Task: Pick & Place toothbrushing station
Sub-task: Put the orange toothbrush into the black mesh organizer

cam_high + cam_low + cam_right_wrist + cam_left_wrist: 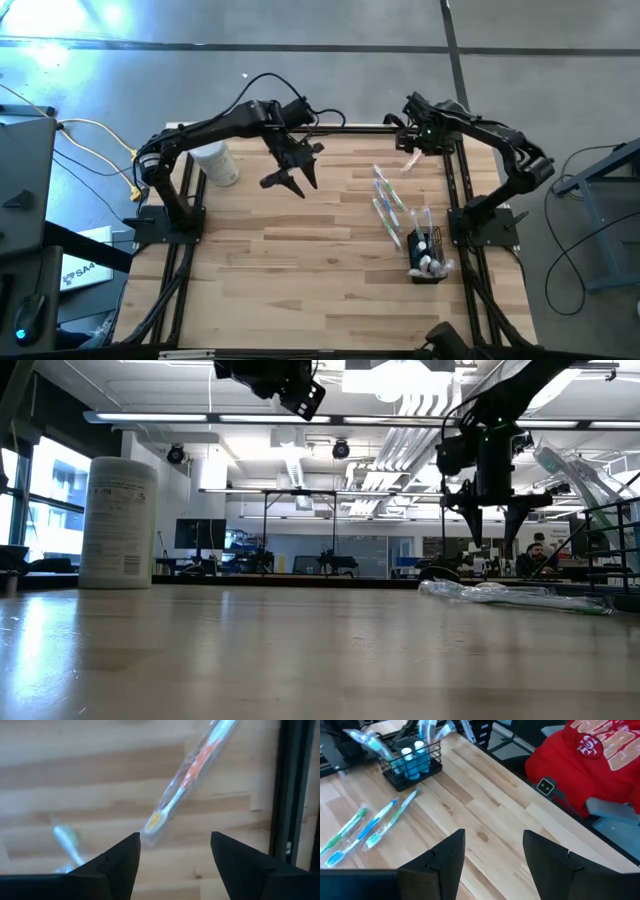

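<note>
Toothbrush (187,775), orange-handled and wrapped, lies just ahead of right gripper (175,857), jaws apart, long axis one-to-seven o'clock; left gripper (290,172) waits open, farther off.

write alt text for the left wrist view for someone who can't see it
The left gripper hovers open over bare light wood table, holding nothing. Beyond it a black wire-mesh holder stands with wrapped toothbrushes and teal toothpaste tubes inside, and three wrapped toothbrushes lie loose on the table beside it. Past the table edge sits a red garment.
</note>
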Tool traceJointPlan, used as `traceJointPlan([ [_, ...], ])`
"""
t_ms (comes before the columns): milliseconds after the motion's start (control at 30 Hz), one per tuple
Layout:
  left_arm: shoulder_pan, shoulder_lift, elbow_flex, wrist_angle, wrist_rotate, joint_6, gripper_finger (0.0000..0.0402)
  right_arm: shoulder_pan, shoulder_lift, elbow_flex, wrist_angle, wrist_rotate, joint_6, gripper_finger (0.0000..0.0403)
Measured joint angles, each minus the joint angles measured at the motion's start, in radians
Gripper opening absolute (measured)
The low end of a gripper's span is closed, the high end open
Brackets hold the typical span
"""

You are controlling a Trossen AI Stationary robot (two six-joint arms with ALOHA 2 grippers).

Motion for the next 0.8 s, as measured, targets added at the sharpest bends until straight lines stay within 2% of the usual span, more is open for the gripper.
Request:
traceJointPlan([
  [267,-0.053,0.000,0.000,0.002,-0.009,-0.002,0.0199,-0.027,0.072,-0.024,0.027,0.006,0.103,0.0236],
  [533,-0.114,0.000,0.000,-0.003,-0.056,-0.022,0.0199,-0.027,0.215,-0.024,0.116,0.012,0.106,0.0236],
  [800,-0.130,0.001,0.000,-0.003,-0.083,-0.080,0.0199,-0.027,0.266,-0.024,0.163,0.020,0.111,0.0227],
])
